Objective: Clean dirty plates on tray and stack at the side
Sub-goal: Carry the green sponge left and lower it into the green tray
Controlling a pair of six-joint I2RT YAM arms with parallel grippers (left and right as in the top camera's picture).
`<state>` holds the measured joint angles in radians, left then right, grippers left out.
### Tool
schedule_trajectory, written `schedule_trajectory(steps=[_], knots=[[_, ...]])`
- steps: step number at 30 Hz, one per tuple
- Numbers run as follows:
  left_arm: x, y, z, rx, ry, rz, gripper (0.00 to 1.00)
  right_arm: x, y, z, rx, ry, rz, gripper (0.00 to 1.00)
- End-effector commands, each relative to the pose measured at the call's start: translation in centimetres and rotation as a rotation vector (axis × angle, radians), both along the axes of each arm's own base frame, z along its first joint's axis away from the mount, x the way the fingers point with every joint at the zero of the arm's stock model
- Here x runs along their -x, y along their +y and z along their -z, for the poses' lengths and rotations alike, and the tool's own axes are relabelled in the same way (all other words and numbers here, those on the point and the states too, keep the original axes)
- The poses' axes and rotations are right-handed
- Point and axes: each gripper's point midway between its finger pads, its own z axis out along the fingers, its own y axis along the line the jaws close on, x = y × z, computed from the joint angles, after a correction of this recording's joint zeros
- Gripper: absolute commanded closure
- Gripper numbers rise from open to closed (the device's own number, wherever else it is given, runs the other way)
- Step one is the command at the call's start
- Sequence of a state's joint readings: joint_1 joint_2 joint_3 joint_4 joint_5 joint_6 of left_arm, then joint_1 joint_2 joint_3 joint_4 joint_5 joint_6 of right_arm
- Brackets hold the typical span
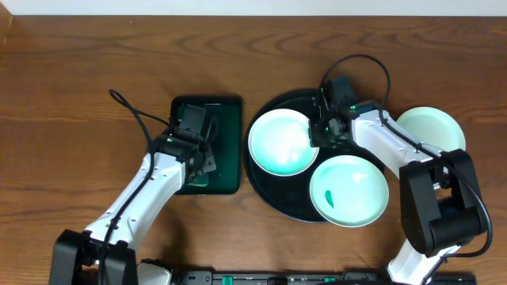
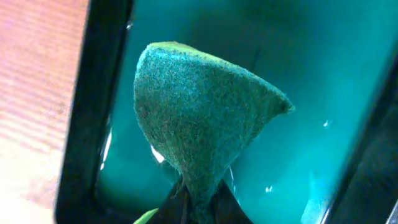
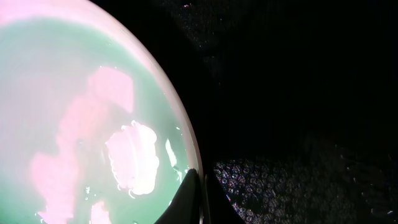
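We see the black tray [image 1: 277, 194] a little right of the table's [image 1: 79, 79] middle. Two dirty plates sit on it. The first plate [image 1: 277, 142] fills the tray's upper-left part, out to its left edge. The second plate [image 1: 348, 191] lies at the lower-right edge and carries a small green smear [image 1: 329, 198] left of its centre. The two rims look very close, but we cannot tell whether they touch. The third plate [image 1: 432, 128] rests off the tray on the bare wood, between the tray's right edge and the table's right edge, and the right arm crosses part of it.

The right gripper [image 3: 200, 199] is at the first plate's right rim, its jaws closed down on that thin edge and pinching it. In the wrist view the plate's pale mint inside looks wet and glossy.

The left gripper [image 2: 199, 208] hangs over the small rectangular green tray [image 1: 226, 170], which lies just beside the black tray's left edge. Its jaws are clamped tight on one corner of a green scouring pad [image 2: 199, 106] that fans out from the fingertips. The tray floor below gleams as if wet — whether the pad touches it we cannot tell.
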<state>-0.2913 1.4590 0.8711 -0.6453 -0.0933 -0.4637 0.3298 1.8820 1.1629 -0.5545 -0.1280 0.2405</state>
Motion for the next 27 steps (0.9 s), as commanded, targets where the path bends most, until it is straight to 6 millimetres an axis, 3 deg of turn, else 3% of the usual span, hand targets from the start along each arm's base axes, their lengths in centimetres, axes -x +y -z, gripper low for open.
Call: schedule_trajectory(steps=[1,8,20,27], knots=[[-0.9,0.3,0.2,-0.023,-0.030,0.014,0.93,0.2,0.7,-0.5,-0.013,-0.015,-0.029,0.99],[-2.3,-0.1,0.1,-0.008,-0.082,0.013,0.93,0.1,0.7,-0.5,-0.013,-0.015,-0.028,0.99],[-1.8,0.1,3.3,-0.034,0.009,0.014,0.92,0.1,0.7,-0.5,-0.014,-0.015,-0.028,0.99],[-1.7,0.1,3.5,-0.036,0.017,0.015,0.93,0.1,0.7,-0.5,-0.014,-0.016,-0.028,0.99]])
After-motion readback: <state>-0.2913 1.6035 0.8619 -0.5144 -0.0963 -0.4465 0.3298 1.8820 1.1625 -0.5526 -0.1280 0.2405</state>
